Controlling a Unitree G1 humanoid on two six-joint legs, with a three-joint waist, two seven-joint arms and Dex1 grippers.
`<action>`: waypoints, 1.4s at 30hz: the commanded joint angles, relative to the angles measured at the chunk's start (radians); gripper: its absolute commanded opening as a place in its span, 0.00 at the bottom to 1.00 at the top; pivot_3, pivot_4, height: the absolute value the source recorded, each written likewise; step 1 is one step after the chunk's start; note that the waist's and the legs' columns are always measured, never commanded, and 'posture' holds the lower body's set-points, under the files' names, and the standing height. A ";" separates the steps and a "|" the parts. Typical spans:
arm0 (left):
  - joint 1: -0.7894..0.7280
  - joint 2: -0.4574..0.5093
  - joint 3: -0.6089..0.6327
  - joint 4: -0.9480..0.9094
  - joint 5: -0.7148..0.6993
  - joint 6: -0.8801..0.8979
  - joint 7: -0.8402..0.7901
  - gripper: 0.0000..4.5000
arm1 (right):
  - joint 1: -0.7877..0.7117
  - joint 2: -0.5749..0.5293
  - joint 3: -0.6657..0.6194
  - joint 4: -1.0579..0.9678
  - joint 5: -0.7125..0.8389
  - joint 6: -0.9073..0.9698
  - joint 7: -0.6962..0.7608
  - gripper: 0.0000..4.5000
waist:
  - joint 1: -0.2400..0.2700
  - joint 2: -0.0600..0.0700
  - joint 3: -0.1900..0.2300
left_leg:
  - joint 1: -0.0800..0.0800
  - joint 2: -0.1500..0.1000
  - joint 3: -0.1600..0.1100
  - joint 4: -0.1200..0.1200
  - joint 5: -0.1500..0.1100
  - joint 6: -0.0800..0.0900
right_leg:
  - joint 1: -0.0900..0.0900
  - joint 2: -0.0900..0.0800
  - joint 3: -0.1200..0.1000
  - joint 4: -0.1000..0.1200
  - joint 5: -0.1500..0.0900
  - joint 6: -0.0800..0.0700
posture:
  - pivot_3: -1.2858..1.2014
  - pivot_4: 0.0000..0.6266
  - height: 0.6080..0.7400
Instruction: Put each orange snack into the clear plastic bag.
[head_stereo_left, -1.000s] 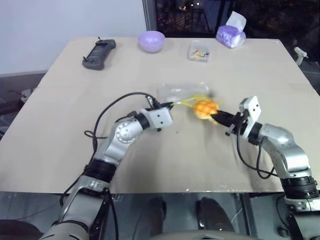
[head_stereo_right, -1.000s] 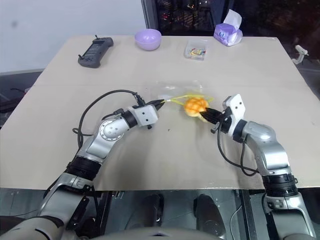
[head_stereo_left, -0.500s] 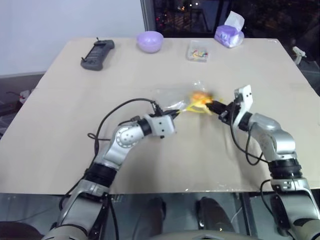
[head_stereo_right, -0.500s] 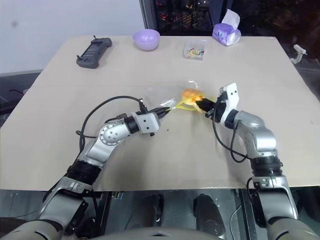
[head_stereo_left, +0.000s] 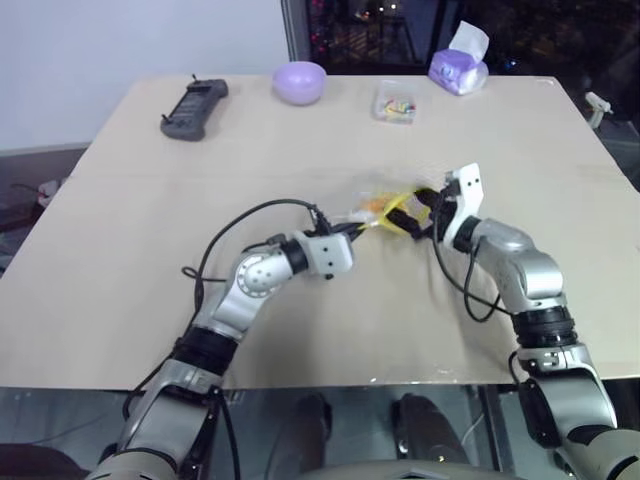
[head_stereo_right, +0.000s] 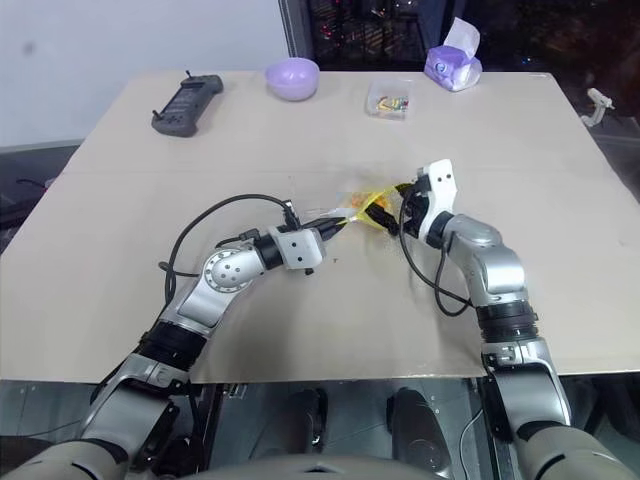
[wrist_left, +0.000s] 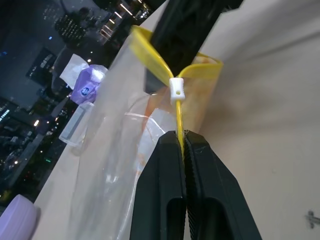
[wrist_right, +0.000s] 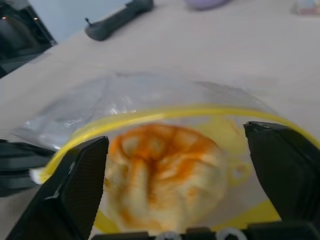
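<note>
The clear plastic bag (wrist_left: 107, 150) is held up by its yellow seal strip (wrist_left: 178, 117), with my left gripper (wrist_left: 183, 142) shut on that strip just below a white zip slider (wrist_left: 177, 89). The bag's mouth gapes toward my right gripper (wrist_right: 176, 135), whose fingers (wrist_right: 80, 185) reach inside the yellow rim and stand wide open. The orange snack (wrist_right: 160, 175), a domed bun with a grid pattern, lies between them inside the bag mouth, and neither finger presses on it. From the head, both grippers meet at mid-table around the snack (head_stereo_left: 376, 207).
Along the table's far edge sit a black handheld controller (head_stereo_left: 196, 104), a lilac bowl (head_stereo_left: 300, 82), a small clear box with colourful bits (head_stereo_left: 397, 102) and a purple tissue pack (head_stereo_left: 460, 68). Bare tabletop (head_stereo_left: 330, 320) lies in front of the arms.
My right gripper carried the orange snack leftward into the bag's mouth and then opened its fingers. The left gripper kept its hold on the seal strip.
</note>
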 joint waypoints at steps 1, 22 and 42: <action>0.002 0.003 0.011 -0.020 -0.005 -0.016 0.014 0.00 | 0.034 -0.043 -0.017 -0.094 0.035 0.008 0.054 0.99 | 0.003 0.000 0.000 | 0.000 0.000 0.000 0.000 0.000 0.000 | 0.000 0.000 0.000 0.000 0.000 0.000 | 0.52 0.24 1.00; -0.010 -0.004 0.009 -0.001 -0.006 -0.016 0.022 0.00 | 0.140 -0.291 0.078 0.070 -0.321 -0.426 0.070 0.99 | -0.003 0.000 0.000 | 0.001 0.000 0.001 0.000 0.000 0.000 | 0.000 0.000 0.001 0.000 0.000 0.000 | 0.52 0.24 1.00; 0.002 0.009 0.020 -0.015 0.001 -0.008 0.035 0.00 | -0.091 -0.186 0.169 0.572 -0.569 -0.899 -0.126 0.29 | -0.001 0.000 0.000 | 0.001 0.000 0.002 0.000 0.000 0.000 | 0.000 0.000 0.001 -0.001 0.000 0.000 | 0.52 0.24 1.00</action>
